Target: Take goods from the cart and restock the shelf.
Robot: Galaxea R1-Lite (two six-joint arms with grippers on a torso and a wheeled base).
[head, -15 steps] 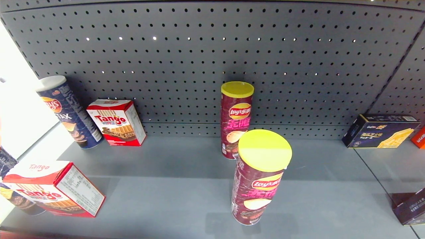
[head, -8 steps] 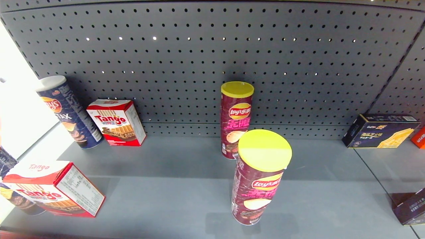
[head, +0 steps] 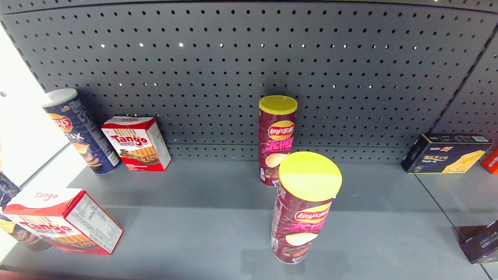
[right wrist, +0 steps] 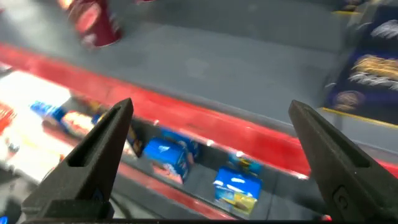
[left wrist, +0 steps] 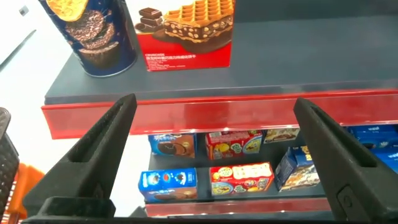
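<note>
Left gripper (left wrist: 211, 162): jaws spread wide, nothing between them. Right gripper (right wrist: 211, 165): same deal, wide and empty. Both hang out front of the grey metal shelf (head: 194, 229), just off its glossy red front lip (left wrist: 217, 115), with the fingers pointing in at the deck. So whatever gets stocked next has to come off the cart first, and the cart lies to the left of the left gripper.

On slots: the left one faces the left end, where a dark blue cardboard chip tube (left wrist: 93, 31) and a red-and-white wafer box (left wrist: 186, 31) stand close to the edge. The right one faces the bare stretch between the maroon chip tube with the yellow plastic lid (head: 301, 210) and the flat navy carton (head: 445, 153). I'd guess that makes it the nearer arm for that gap.

A second maroon tube (head: 276, 140) stands upright behind the first, near the perforated grey back panel (head: 233, 58). The tubes are smooth and round with the long axis vertical, so probably tippy. The boxes are flat-faced printed card and look easier to pinch.
</note>
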